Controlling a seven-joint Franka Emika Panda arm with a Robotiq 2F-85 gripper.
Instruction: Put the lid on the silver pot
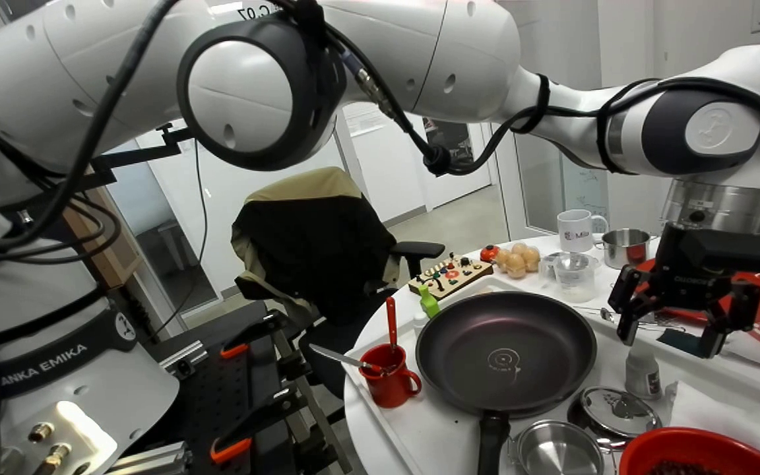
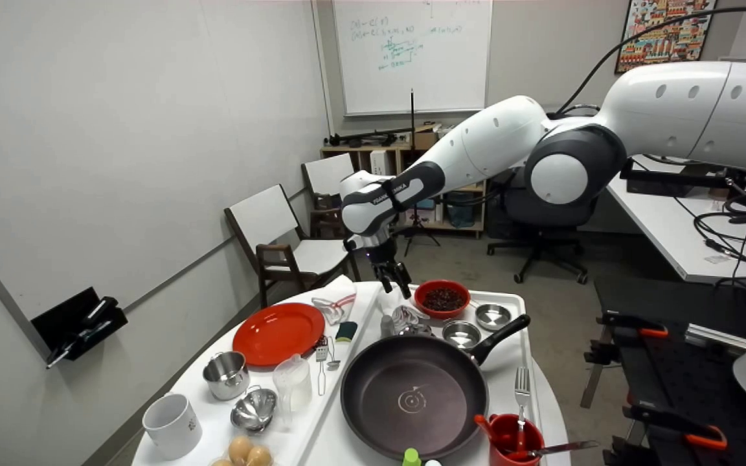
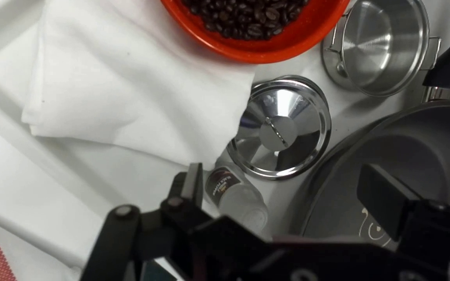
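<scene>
The robot's gripper (image 1: 670,338) hangs over the white tray (image 3: 119,175). Its two fingers (image 3: 381,201) are spread wide, with nothing held between them. In the wrist view, make the lid (image 3: 281,128) the middle of a clock. The silver pot (image 3: 385,47) is near it at 2 o'clock, with its top open. Other silver pots (image 2: 225,375) show in an exterior view, so this one is my best guess. The next job looks like picking up the lid.

The pepper bottle (image 3: 236,195) stands just beside the lid at 7 o'clock. A finger coming down there could knock it over. The white cloth (image 3: 143,89) meets the lid's edge at about 9 or 10 o'clock, so it could get pinched and dragged along. The black pan (image 3: 397,168) is close at 4 o'clock and could block a finger.

The lid's handle (image 3: 276,132) is thin and points from 11 to 5 o'clock. If the fingers don't squeeze across it, it could slip out. A shiny rim (image 3: 307,82) peeks out behind the lid at 1 o'clock; I can't tell what it is. If the lid rests on it, a push could make the lid slide.
</scene>
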